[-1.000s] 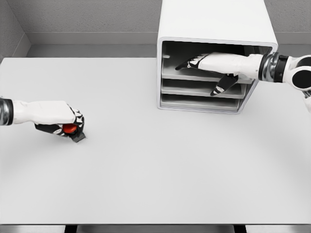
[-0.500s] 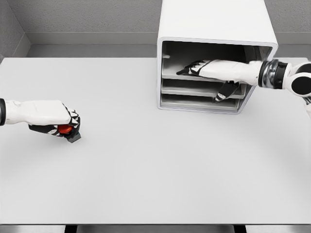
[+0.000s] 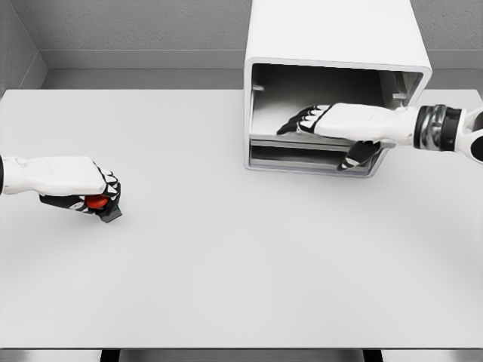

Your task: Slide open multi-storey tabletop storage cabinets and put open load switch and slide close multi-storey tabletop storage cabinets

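The white multi-storey cabinet [image 3: 332, 38] stands at the back right of the table, its front facing me. My right hand [image 3: 326, 130] reaches into it: the fingers [image 3: 298, 121] lie over a grey drawer [image 3: 266, 142] and the thumb hooks under its front edge, so the hand pinches the drawer. Above the hand the upper slot shows as a hollow. A lower drawer [image 3: 287, 160] sits beneath. Far left, my left hand [image 3: 84, 192] is shut on the load switch [image 3: 96, 202], a black body with a red part, held just above the table.
The white table [image 3: 241, 264] runs from the grey back wall to its front edge at the bottom of the picture. A grey side wall [image 3: 15, 45] closes the back left corner.
My right hand has come down and forward at the cabinet front, and the top drawer's edge no longer shows at its earlier height. The left hand has drifted slightly left with the switch.
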